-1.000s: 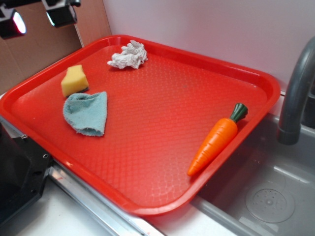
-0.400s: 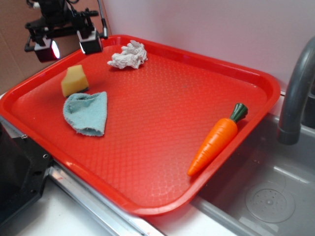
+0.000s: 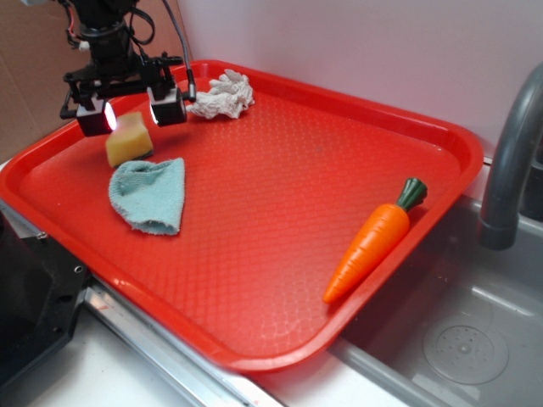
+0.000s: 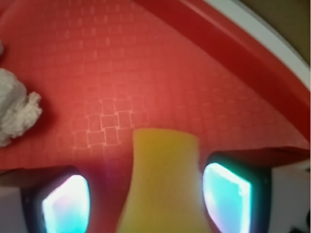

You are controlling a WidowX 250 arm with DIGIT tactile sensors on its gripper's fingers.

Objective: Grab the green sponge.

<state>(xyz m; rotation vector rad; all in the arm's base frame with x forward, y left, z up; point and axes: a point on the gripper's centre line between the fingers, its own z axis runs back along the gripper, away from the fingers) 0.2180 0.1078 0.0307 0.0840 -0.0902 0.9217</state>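
The green sponge (image 3: 129, 139) lies in the far-left corner of the red tray (image 3: 280, 339), beside the blue-green cloth (image 3: 149, 195) and near the white rag (image 3: 222, 95). The hand (image 3: 131, 113) hovers directly over it, fingers (image 3: 168, 107) spread apart; the wrist view shows the sponge (image 4: 163, 184) centred between them. Step in hand: final alignment. Next move, as judged: descend until the fingers straddle the foam, then close.
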